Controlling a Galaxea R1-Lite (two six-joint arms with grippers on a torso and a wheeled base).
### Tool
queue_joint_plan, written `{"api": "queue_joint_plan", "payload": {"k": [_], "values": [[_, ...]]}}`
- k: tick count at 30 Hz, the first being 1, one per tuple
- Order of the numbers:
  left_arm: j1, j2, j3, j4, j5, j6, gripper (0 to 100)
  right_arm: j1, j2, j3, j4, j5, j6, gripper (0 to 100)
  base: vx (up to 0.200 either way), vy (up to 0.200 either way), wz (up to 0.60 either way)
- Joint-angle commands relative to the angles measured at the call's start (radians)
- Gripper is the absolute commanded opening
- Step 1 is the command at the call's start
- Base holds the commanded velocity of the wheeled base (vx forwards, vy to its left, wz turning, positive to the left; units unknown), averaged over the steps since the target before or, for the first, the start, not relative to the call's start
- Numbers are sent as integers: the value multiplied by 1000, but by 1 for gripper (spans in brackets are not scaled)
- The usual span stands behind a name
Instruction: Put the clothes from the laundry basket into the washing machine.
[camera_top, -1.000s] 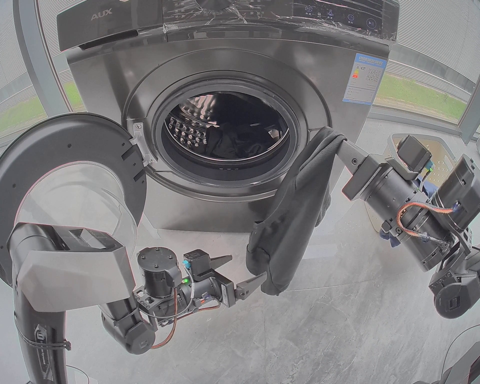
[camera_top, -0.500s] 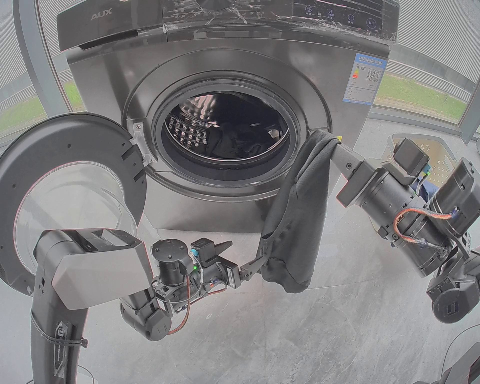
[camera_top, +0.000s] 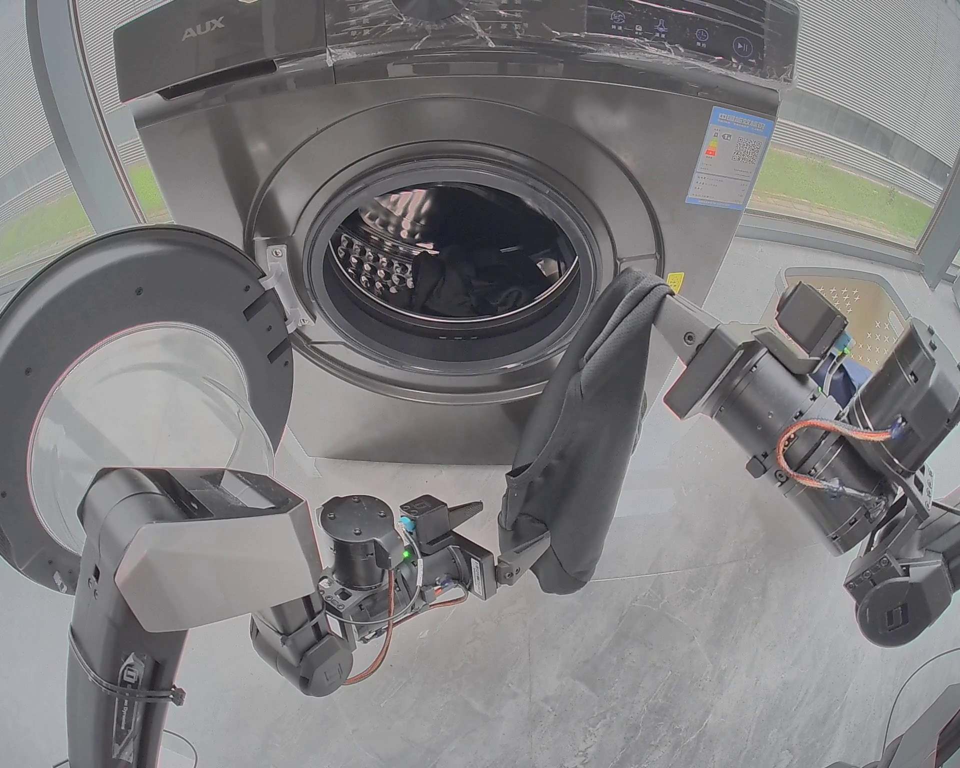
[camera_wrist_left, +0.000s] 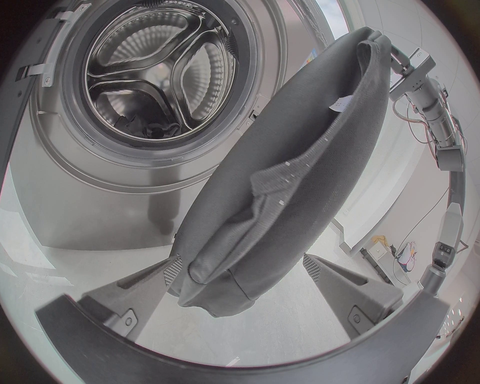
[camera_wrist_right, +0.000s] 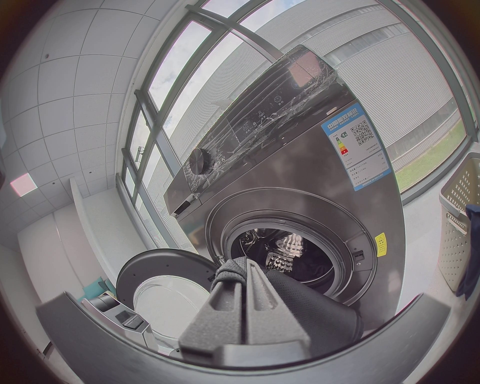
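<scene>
— How was the right gripper (camera_top: 655, 298) found?
— Clenched on the top fold of the dark grey garment (camera_top: 585, 420), which was hung limp before the washing machine (camera_top: 450, 120), just right of its round drum mouth (camera_top: 450, 250).
— And the left gripper (camera_top: 512, 537)?
— Spread wide; the soft knit hem was lodged between its ribbed fingers (camera_wrist_left: 172, 267), one of them touched.
— What was altered within the second?
— The left arm had been brought in beneath the cloth; the perforated laundry basket (camera_top: 865, 300) was left at the right
</scene>
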Motion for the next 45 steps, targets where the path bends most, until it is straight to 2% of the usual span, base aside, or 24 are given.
{"api": "queue_joint_plan", "payload": {"k": [1, 6, 9, 14, 15, 21, 26, 30, 32, 36, 40, 45], "values": [[-4, 0, -9, 1, 0, 2, 100, 1, 10, -2, -2, 0, -1, 0, 0, 0, 0], [-8, 89, -106, 1, 11, 5, 100, 6, 8, 3, -2, -1, 0, 0, 0, 0, 0], [-2, 127, -157, 1, 29, 27, 100, 6, 8, 4, -2, 0, 0, 0, 0, 0, 0], [1, 141, -218, 2, 44, 23, 100, 7, 10, 6, -2, 0, 0, 0, 0, 0, 0], [-2, 141, -224, 2, 44, 23, 0, 7, 10, 6, -2, 0, 0, 0, 0, 0, 0], [-8, 144, -250, 2, 46, 23, 0, 6, 10, 7, -2, 0, 0, 0, 0, 0, 0], [15, 64, -207, 1, 58, 23, 0, -8, 11, 12, -2, 0, 0, 0, 0, 0, 0], [30, -71, -89, -1, 95, 25, 0, -37, 25, 18, -2, 0, 0, 0, 0, 0, 0], [47, -188, 18, -1, 109, 27, 0, -56, 34, 20, -2, 0, -1, 0, 0, 0, 0], [71, -379, 176, 1, 110, 23, 0, -68, 34, 16, -2, 2, -1, 0, 0, 0, 0], [84, -516, 311, 1, 106, 33, 0, -70, 26, 20, 0, 2, -1, 0, 0, 0, 0], [99, -668, 385, 2, 106, 23, 0, -80, 23, 35, -2, 5, -1, 0, 0, 0, 0]]}}
